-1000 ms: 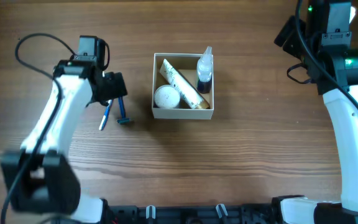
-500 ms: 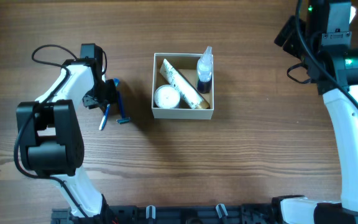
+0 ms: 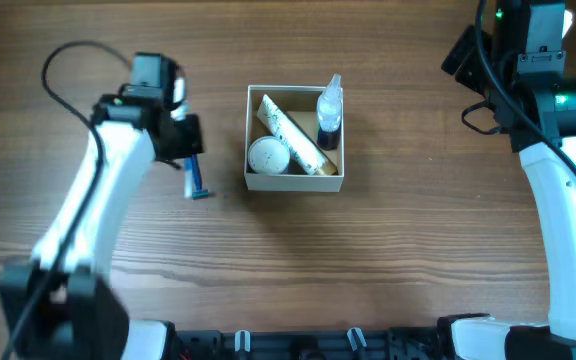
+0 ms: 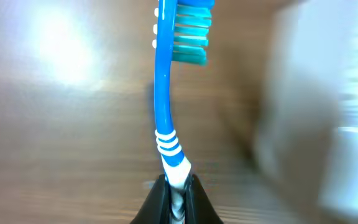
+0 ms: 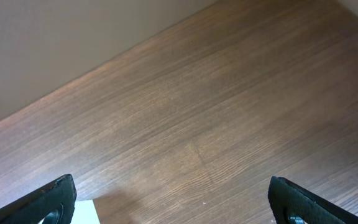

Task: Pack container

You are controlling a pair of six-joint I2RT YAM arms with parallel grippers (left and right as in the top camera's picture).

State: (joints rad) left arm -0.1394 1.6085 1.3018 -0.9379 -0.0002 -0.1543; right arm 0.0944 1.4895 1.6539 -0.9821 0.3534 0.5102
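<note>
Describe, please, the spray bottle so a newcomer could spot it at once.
Find the square white-walled cardboard container mid-table. Along its right wall is the small spray bottle. Unlike the round white jar and pale speckled tube beside it, it is dark purple with a clear cap.

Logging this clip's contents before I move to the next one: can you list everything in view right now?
container: one, white walls with brown inside, table centre
round jar: one, white, in the container's near left corner
tube: one, cream with a printed pattern, lying diagonally in the container
spray bottle: one, clear with dark contents, in the container by its right wall
razor: one, blue, on the table left of the container
toothbrush: one, blue with white bands, held by its handle end
table: one, brown wood
left gripper: black, shut on the toothbrush
right gripper: black, open, above the table's far right
</note>
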